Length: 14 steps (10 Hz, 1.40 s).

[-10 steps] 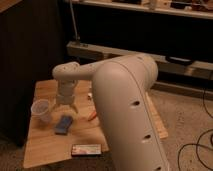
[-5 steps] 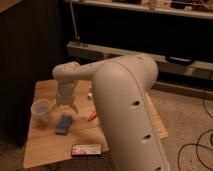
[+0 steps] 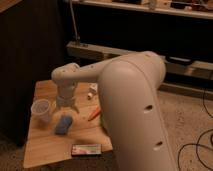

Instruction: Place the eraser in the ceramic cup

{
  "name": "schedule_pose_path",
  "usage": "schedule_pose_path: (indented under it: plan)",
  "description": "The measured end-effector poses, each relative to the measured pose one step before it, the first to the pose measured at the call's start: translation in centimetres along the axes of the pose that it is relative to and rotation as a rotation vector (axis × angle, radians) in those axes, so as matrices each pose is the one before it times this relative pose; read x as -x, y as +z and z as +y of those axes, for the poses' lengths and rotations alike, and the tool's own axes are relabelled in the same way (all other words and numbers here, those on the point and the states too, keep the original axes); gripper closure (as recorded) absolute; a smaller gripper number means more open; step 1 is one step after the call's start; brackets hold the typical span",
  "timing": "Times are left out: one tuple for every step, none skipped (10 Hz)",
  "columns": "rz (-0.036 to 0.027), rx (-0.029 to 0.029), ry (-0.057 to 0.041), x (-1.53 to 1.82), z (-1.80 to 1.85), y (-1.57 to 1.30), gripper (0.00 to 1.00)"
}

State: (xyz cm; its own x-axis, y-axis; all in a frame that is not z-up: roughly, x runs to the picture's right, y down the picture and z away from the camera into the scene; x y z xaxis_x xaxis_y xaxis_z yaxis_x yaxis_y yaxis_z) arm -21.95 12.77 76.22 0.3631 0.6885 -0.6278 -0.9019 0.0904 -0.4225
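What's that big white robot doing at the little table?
The robot's claw hangs open above the wooden table, pointing down over a blue eraser and right next to the ceramic cup. It isn't holding anything. The eraser that is supposed to go into the cup lies flat under the claw, still to be picked up.
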Motion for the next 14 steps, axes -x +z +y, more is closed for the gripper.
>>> schedule_pose_path:
  plan:
    - [-0.01926, -0.01403, -0.14264, -2.087, 0.395, -0.64, 0.2]
    - [-0.0097, -0.00861, -0.09124, -1.56, 0.714, -0.449, 0.2]
    - [-0.0052, -0.00987, -0.05244, -0.948, 0.547, -0.234, 0.2]
    - [-0.00173, -0.0115, -0.0441, -1.016, 1.111, -0.166, 0.2]
    - [-0.00015, -0.01361, -0.00741, -0.328, 0.465, -0.005, 0.2]
    - [0.00029, -0.00177, -0.00199, -0.098, 0.317, 0.013, 0.2]
    - [-0.00069, -0.00208, 0.00419, -0.016, -0.23, -0.021, 0.2]
    - [-0.00097, 0.0005, 0.00166, -0.003, -0.049, -0.044, 0.2]
    - [-0.00176, 0.00275, -0.00361, 0.019, 0.162, 0.079, 0.2]
    - [-0.01616, 0.01187, -0.02386, -0.162, 0.065, 0.204, 0.2]
    - [-0.03161, 0.00706, -0.07346, -0.867, -0.325, 0.185, 0.2]
    - [-0.02355, 0.01031, -0.08114, -0.902, 0.019, 0.048, 0.2]
    - [-0.01621, 0.00676, -0.05967, -0.635, -0.028, 0.051, 0.2]
    - [-0.01629, 0.01332, -0.05501, -0.72, 0.068, 0.002, 0.2]
